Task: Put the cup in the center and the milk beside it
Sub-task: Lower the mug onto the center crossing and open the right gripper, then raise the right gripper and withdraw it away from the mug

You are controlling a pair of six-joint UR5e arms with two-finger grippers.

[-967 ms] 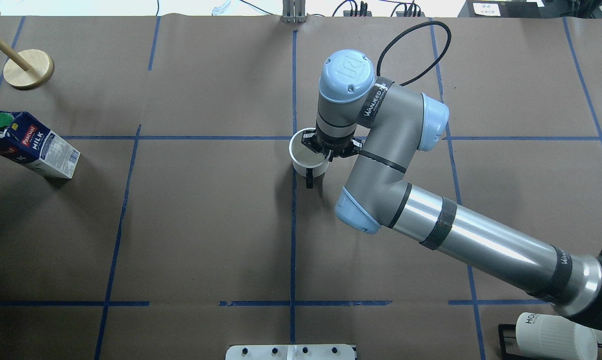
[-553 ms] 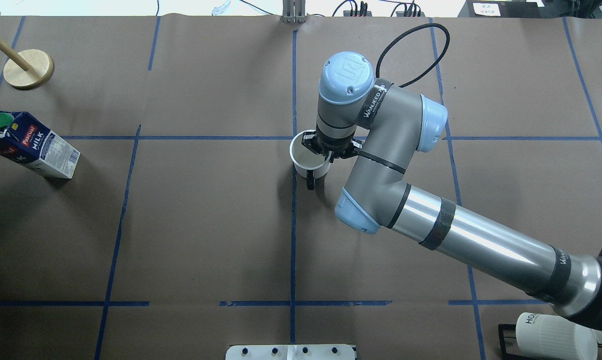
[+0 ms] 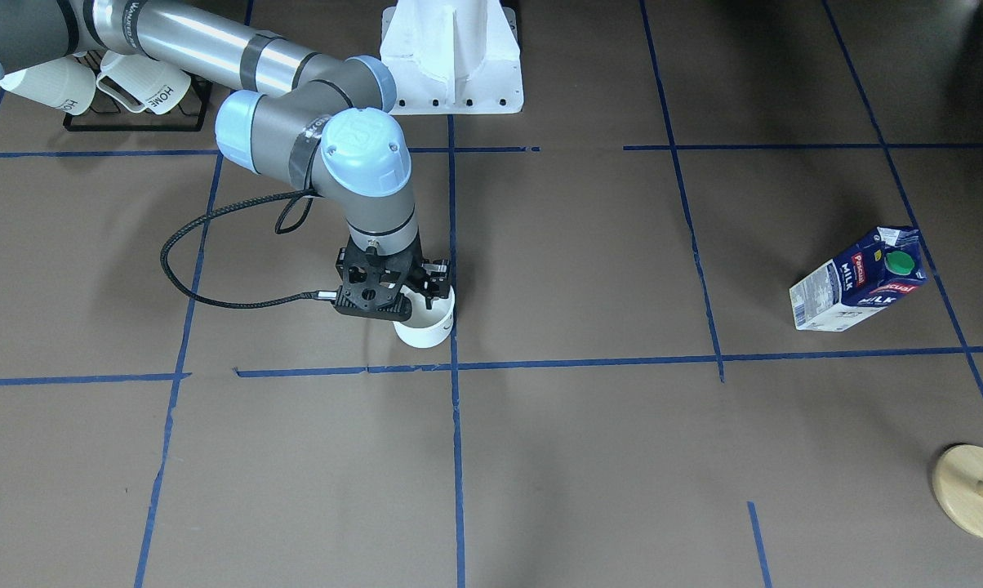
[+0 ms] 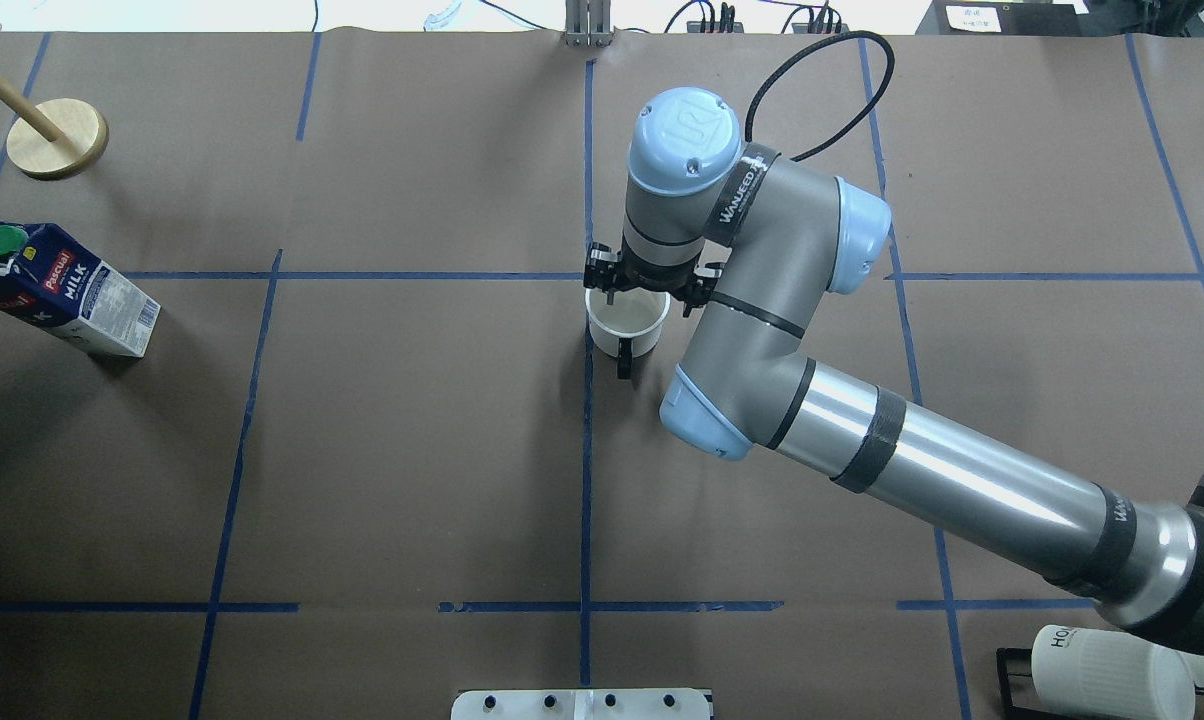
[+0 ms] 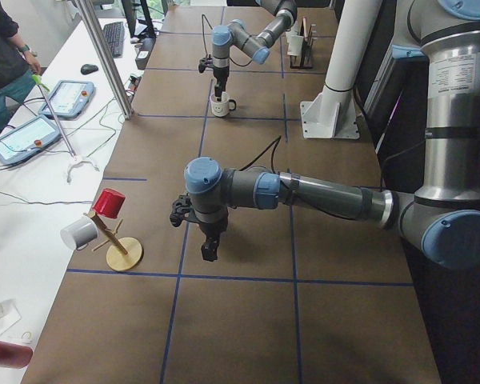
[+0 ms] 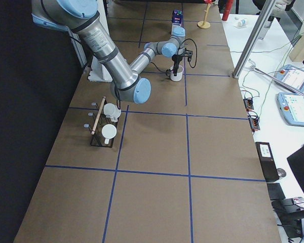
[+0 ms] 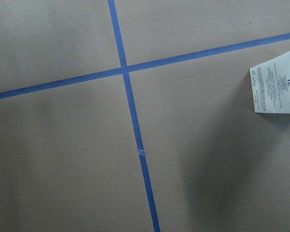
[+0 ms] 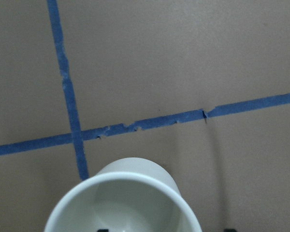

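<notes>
Cup release: the right gripper (image 4: 646, 290) hangs over the far rim of the smooth white mug with a small black handle (image 4: 627, 320). Its jaws are apart. One tip seems to be inside the bowl and one outside, and neither is seen pressing the wall.
Cup position: upright on the brown paper, just beside the crossing of thin blue tape lines (image 4: 587, 276), handle toward the robot.
Step, as judged: the cup looks placed; the right arm has yet to clear.
Left gripper (image 5: 210, 248): well above the table. It shows only in the side view, so apart or together cannot be told. Its wrist camera catches one corner of the carton at the frame's edge.
Milk: dark blue and white gable-top carton with a green round cap (image 4: 62, 290), upright at the table's left end, well apart from the cup, not yet fetched.
Hazard, withdrawal: a sideways exit could hook the inner tip on the rim and drag or tip the cup off the crossing.
Hazard, carton: it is tall and narrow, so a high or off-centre grip may topple it.
Hazard, arrival: setting the carton down too close could knock the cup, and the arms could clash if the right one lingers.
</notes>
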